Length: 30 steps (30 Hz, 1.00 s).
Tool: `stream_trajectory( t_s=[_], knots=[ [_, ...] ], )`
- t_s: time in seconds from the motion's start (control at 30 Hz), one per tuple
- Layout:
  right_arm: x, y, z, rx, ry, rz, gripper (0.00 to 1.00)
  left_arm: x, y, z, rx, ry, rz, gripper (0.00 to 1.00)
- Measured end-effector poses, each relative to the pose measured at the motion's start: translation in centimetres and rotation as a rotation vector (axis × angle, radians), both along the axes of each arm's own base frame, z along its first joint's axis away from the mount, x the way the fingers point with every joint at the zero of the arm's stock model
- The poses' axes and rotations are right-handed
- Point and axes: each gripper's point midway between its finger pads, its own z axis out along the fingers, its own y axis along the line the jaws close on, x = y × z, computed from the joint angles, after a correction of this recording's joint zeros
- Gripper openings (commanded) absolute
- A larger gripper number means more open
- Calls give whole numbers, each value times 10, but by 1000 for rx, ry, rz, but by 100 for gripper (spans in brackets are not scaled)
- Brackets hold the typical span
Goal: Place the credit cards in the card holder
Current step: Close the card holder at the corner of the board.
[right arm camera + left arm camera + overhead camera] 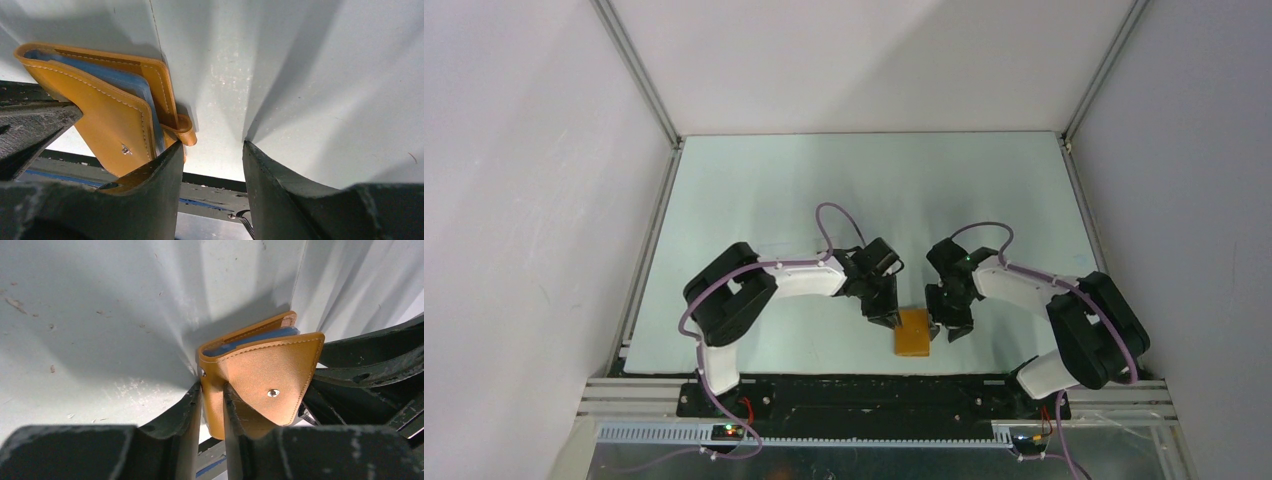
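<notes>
The card holder [913, 332] sits near the front edge of the table [824, 190], between the two grippers and roughly midway between the arm bases. It is an orange-mustard leather wallet folded over on itself. Pale stitching runs along its edges, a small metal snap stud [273, 393] sits on the outer flap, and blue inner panels [260, 337] show in the gap between the covers. A small looped tab [186, 131] sticks out from one side. Any lettering on the leather is too small to read. Both arms are bent at the elbow with the forearms angled inward toward the centre and the wrists pitched down over the wallet. The left gripper [212, 389] has its two dark fingers drawn close together, pinching the folded side of the card holder between them. The right gripper [212, 145] has its fingers spread with the end of the looped tab, bare table and the dark rail beyond the table edge showing in the gap. One of its fingers [160, 180] lies just beside the wallet's near corner, and whether it touches the leather cannot be told.
</notes>
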Motion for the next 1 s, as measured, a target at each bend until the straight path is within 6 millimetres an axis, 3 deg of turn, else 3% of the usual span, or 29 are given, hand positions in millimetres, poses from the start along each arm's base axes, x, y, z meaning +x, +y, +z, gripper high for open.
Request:
stream_trajectory(
  t_s=[0.13, 0.3, 0.43, 0.67, 1.0],
  knots=[
    [-1, 1, 0, -10, -13, 19, 53, 0, -1, 0, 3, 8, -1, 19],
    [-3, 2, 0, -24, -29, 44, 61, -1, -1, -1, 15, 25, 1, 14],
    [-4, -1, 0, -50, -39, 59, 62, -1, 0, -1, 22, 35, 2, 4],
    [-2, -1, -2, -75, -56, 71, 46, -2, -1, -1, 35, 54, -1, 0],
    [13, 3, 1, -34, -139, 49, 44, -1, -1, -2, 90, 87, -8, 0]
  ],
)
